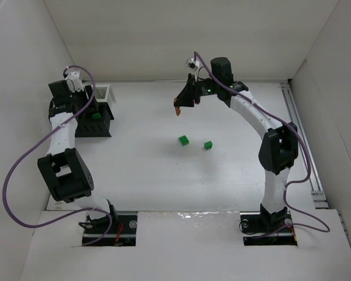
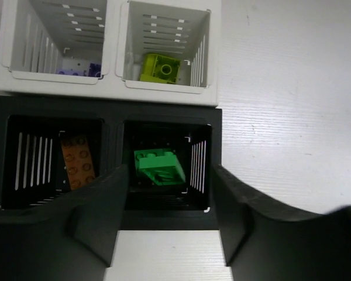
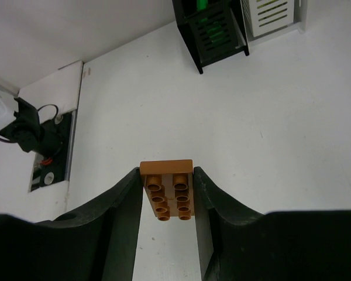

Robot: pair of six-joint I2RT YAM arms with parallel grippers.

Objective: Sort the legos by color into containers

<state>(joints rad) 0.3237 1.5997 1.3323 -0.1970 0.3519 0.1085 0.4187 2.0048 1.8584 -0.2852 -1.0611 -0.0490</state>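
My right gripper (image 3: 167,178) is shut on a flat orange lego (image 3: 167,190) and holds it high above the table's back middle (image 1: 178,109). Two green legos (image 1: 183,140) (image 1: 208,145) lie on the table's middle. The rack (image 1: 99,126) stands at the far left, with a black half (image 2: 108,111) and a white half (image 2: 111,88). My left gripper (image 2: 169,205) hovers over its near edge, open and empty. In the compartments lie a green lego (image 2: 159,165), an orange lego (image 2: 79,161), a yellow-green lego (image 2: 161,67) and a purple lego (image 2: 82,70).
White walls close the table at the back and both sides. A rail (image 1: 304,146) runs along the right edge. The left arm's elbow (image 1: 67,172) hangs over the near left. The rack also shows at the top of the right wrist view (image 3: 219,29).
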